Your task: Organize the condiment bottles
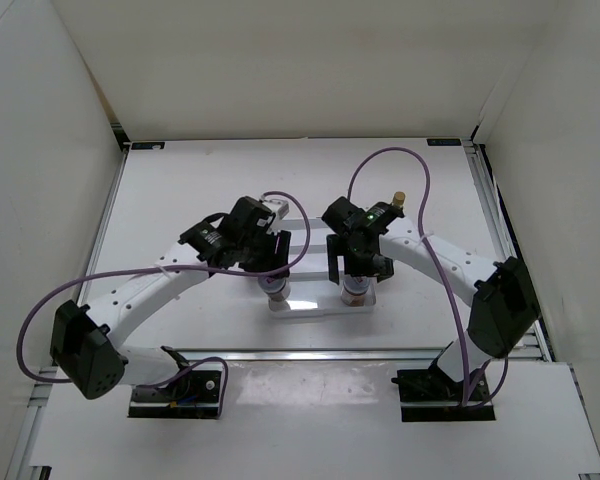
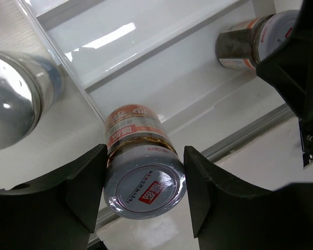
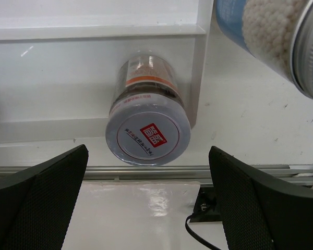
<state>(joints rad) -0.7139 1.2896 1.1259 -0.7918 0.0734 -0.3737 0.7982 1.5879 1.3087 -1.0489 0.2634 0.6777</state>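
Note:
Of two short dark jars with silvery lids, one stands in the flat white tray (image 1: 318, 306) and the other is held above it. My left gripper (image 1: 272, 268) holds the left jar (image 1: 278, 291); in the left wrist view its fingers (image 2: 88, 182) press both sides of that jar's lid (image 2: 144, 185). My right gripper (image 1: 356, 266) is wide open above the right jar (image 1: 356, 293), which stands free in a tray corner (image 3: 148, 127). A blue-labelled silver-topped cylinder (image 3: 274, 36) stands beside the tray, another (image 2: 13, 99) to the left. One yellow tan-capped bottle (image 1: 398, 200) stands behind the right arm.
The tray's raised rim (image 3: 201, 67) runs beside the right jar. An aluminium rail (image 2: 250, 135) crosses the table's near edge. White walls enclose the table on three sides. Purple cables loop over both arms.

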